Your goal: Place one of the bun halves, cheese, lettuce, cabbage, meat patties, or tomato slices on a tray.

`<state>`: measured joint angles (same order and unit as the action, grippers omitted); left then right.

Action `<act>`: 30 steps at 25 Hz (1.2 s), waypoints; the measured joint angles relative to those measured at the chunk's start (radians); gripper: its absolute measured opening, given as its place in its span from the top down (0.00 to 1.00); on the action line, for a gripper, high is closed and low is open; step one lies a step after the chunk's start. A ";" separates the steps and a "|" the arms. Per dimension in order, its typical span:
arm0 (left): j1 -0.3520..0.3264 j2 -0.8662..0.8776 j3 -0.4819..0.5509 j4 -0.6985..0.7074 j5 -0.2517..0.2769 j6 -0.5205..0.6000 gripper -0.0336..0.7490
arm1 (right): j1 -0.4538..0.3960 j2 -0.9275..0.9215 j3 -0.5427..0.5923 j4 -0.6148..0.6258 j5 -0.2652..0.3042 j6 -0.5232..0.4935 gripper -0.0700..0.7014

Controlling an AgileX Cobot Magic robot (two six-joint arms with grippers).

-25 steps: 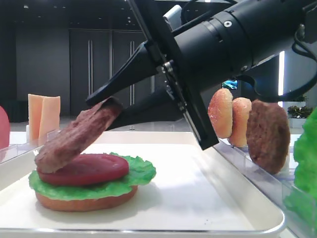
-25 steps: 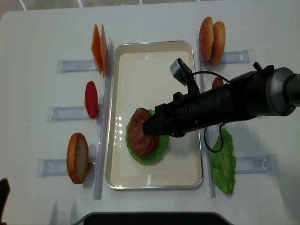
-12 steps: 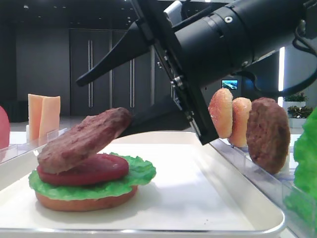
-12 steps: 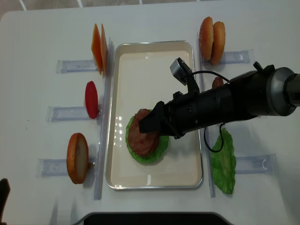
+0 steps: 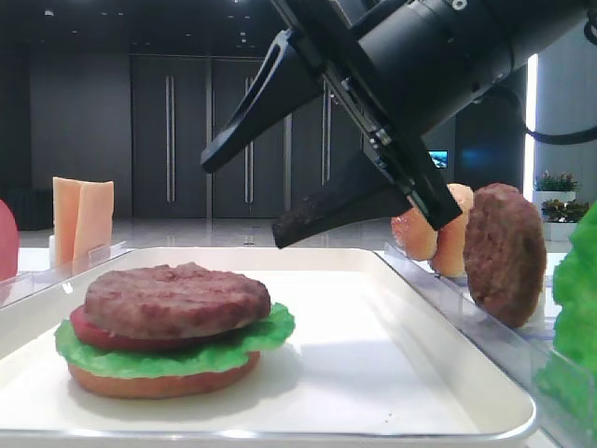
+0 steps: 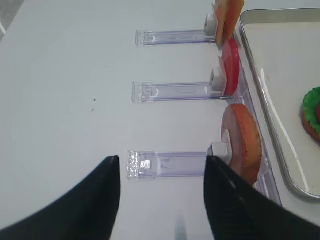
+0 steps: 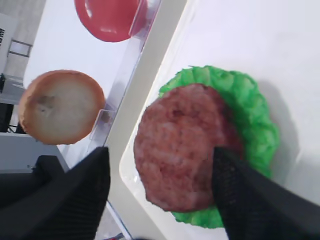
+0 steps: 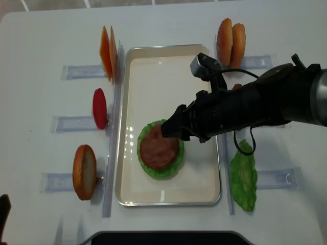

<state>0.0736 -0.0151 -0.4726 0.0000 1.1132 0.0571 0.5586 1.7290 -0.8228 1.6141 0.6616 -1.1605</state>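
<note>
Jaws of the right gripper (image 5: 244,191) gape released above the white table (image 8: 46,35), dark hall behind.

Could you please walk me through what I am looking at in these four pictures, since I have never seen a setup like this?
It is a two-armed robot building a toy burger. One picture looks down on the white table, one looks across the tray from the side, and two come from cameras on the wrists. The right gripper hangs open above the tray, holding nothing; the left gripper is open and empty too. On the tray sit a bun half, lettuce, tomato and a meat patty. Spare pieces stand in clear racks alongside.
</note>
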 joint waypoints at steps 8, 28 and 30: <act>0.000 0.000 0.000 0.000 0.000 0.000 0.44 | 0.000 -0.122 0.000 -0.227 -0.097 0.125 0.36; 0.000 0.000 0.000 0.000 0.000 0.000 0.44 | -0.459 -0.532 0.000 -1.480 0.325 1.075 0.42; 0.000 0.000 0.000 0.000 0.000 0.000 0.44 | -0.541 -0.566 0.000 -1.510 0.355 1.075 0.42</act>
<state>0.0736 -0.0151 -0.4726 0.0000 1.1132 0.0571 0.0179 1.1626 -0.8228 0.1040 1.0168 -0.0851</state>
